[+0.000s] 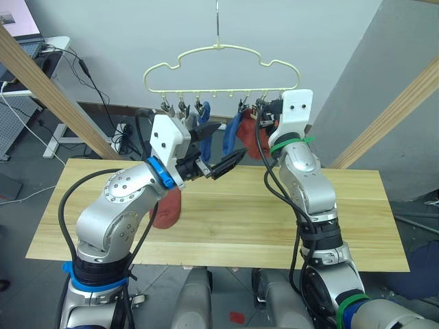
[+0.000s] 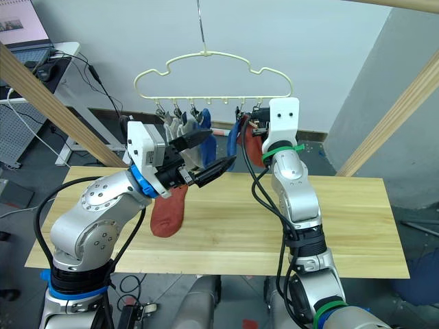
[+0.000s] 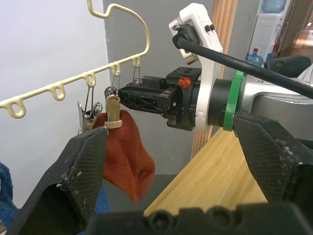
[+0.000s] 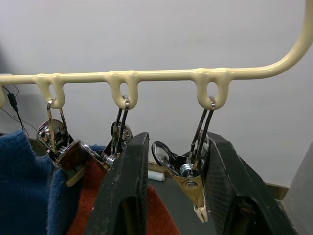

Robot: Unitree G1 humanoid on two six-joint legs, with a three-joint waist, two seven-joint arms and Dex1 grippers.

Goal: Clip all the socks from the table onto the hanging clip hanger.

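The pale yellow clip hanger (image 1: 219, 48) hangs above the far edge of the table (image 1: 357, 205). Grey socks (image 2: 177, 129), two blue socks (image 1: 233, 133) and a rust-red sock (image 3: 129, 156) hang from its clips. Another rust-red sock (image 2: 169, 209) lies flat on the table, partly behind my left forearm. My left gripper (image 1: 230, 140) is open and empty, held in the air just in front of the hanging socks. My right gripper (image 4: 176, 139) is raised to the hanger's right end, its fingers part open around the empty end clip (image 4: 188, 174).
Slanted wooden beams stand at the left (image 1: 48, 89) and right (image 1: 398, 116) of the table. A desk with a laptop (image 1: 27, 41) and loose cables sits at the back left. The table's right half is bare planks.
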